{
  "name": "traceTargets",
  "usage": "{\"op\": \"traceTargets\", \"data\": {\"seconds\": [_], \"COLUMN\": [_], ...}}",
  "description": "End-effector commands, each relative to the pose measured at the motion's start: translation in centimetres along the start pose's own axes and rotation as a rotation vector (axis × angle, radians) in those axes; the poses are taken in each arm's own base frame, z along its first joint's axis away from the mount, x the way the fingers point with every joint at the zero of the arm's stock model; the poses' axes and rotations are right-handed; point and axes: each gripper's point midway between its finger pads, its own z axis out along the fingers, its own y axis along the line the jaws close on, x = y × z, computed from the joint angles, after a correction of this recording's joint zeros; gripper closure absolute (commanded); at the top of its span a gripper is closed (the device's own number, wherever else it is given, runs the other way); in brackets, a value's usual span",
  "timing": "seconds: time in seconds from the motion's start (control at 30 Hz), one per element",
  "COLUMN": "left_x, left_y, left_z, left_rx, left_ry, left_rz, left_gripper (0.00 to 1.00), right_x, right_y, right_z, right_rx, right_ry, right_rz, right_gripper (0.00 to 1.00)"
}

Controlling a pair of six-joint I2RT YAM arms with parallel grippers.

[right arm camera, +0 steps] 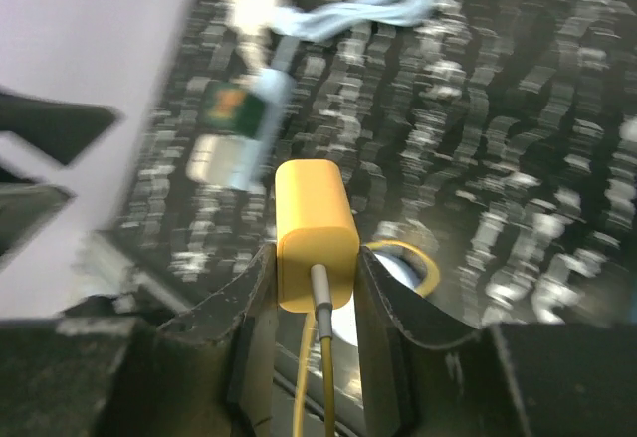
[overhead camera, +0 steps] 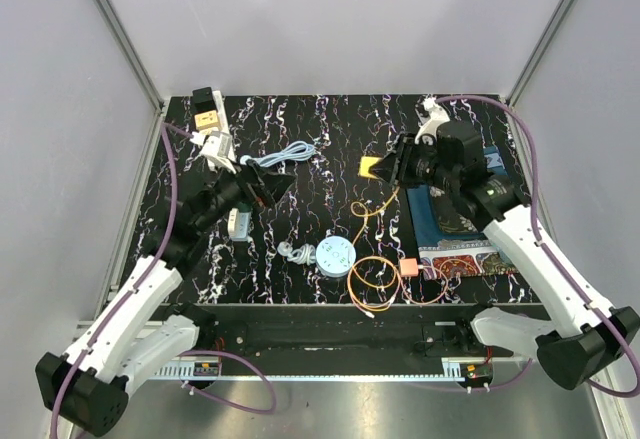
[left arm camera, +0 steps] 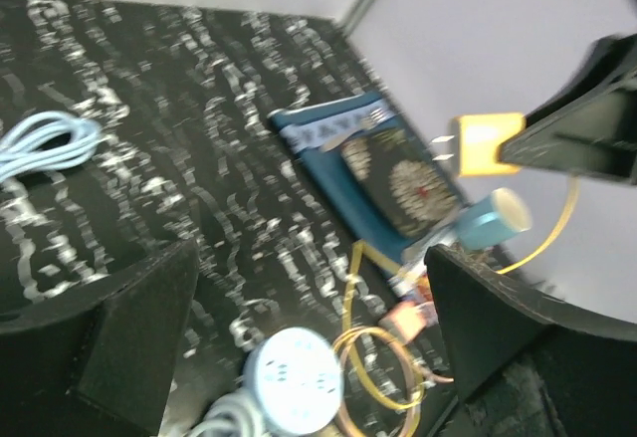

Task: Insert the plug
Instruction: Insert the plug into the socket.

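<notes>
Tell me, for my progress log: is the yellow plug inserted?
Out: the right pincer grips the yellow plug, prongs bare.

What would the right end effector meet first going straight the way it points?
Probably the tabletop, as the right end effector points downward; the yellow plug it holds would touch first. Relative height is unclear.

Bare black marbled table [overhead camera: 335,129] lies open between the left gripper [overhead camera: 282,184] and the yellow plug [overhead camera: 373,167] pinched in the right gripper [overhead camera: 388,168], but nearer the bases the round blue socket [overhead camera: 335,254] is crowded by orange cable loops [overhead camera: 372,281] on its right, a grey cord [overhead camera: 293,252] on its left, and a blue book [overhead camera: 445,221] beyond.
</notes>
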Motion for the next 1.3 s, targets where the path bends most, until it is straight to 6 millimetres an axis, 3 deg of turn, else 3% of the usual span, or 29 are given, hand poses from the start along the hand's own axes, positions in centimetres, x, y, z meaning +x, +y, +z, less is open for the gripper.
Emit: {"op": "traceTargets", "data": {"seconds": [0.0, 0.07, 0.23, 0.27, 0.5, 0.73, 0.97, 1.27], "left_x": [3.0, 4.4, 6.6, 7.1, 8.6, 9.7, 10.6, 11.1], "left_y": [4.3, 5.0, 5.4, 5.6, 6.3, 6.1, 5.4, 5.9], "left_z": [-2.2, -2.6, -2.9, -3.0, -3.5, -3.7, -4.1, -4.8], "left_rx": [-0.186, -0.207, -0.199, -0.203, -0.22, -0.21, -0.19, -0.217], "left_ry": [0.148, 0.202, 0.281, 0.292, 0.328, 0.338, 0.33, 0.311], "left_rz": [0.183, 0.181, 0.15, 0.141, 0.119, 0.079, 0.061, 0.05], "left_gripper": [0.01, 0.01, 0.01, 0.01, 0.01, 0.01, 0.01, 0.01], "right_x": [0.5, 1.6, 4.7, 6.1, 11.7, 14.4, 17.4, 19.1], "right_y": [-8.3, -9.2, -7.3, -6.8, -6.6, -5.8, -5.6, -6.3], "right_z": [-4.5, -4.3, -1.9, -1.1, 2.0, 4.6, 5.7, 7.1], "right_rx": [0.467, 0.485, 0.314, 0.292, 0.235, 0.164, 0.141, 0.206], "right_ry": [0.145, 0.244, 0.41, 0.469, 0.69, 0.736, 0.785, 0.824], "right_rz": [-0.263, -0.309, -0.394, -0.43, -0.585, -0.6, -0.581, -0.593], "right_gripper": [1.0, 1.0, 1.0, 1.0, 1.0, 1.0, 1.0, 1.0]}}
